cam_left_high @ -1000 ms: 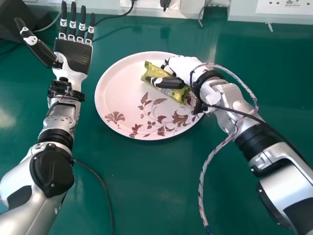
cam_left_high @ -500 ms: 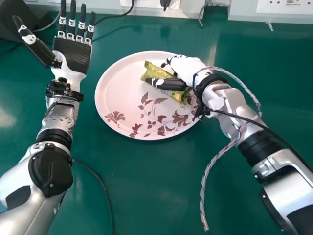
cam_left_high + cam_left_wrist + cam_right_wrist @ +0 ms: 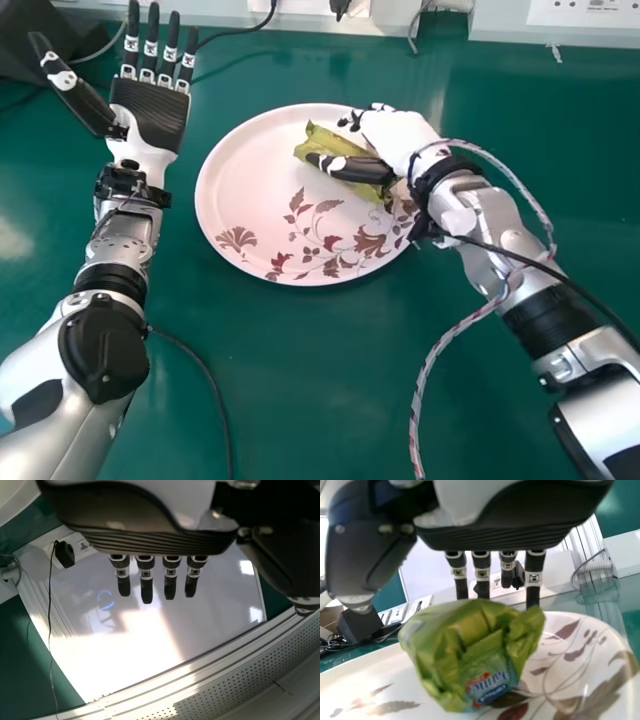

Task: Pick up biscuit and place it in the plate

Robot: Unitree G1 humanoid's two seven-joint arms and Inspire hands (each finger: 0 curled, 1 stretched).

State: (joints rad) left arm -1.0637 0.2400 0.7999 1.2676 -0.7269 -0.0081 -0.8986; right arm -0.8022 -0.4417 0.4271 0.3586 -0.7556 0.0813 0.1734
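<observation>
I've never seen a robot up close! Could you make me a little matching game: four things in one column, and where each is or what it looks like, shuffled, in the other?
Things:
1. Biscuit
2. Plate
3. Left hand
4. Right hand

Places and looks:
A. Beside the biscuit, above the plate's right part
B. Pale, with a leafy pattern
C. Off to the plate's left, palm showing
D. Wrapped in green

Right pairs: 1-D, 2-B, 3-C, 4-A
</observation>
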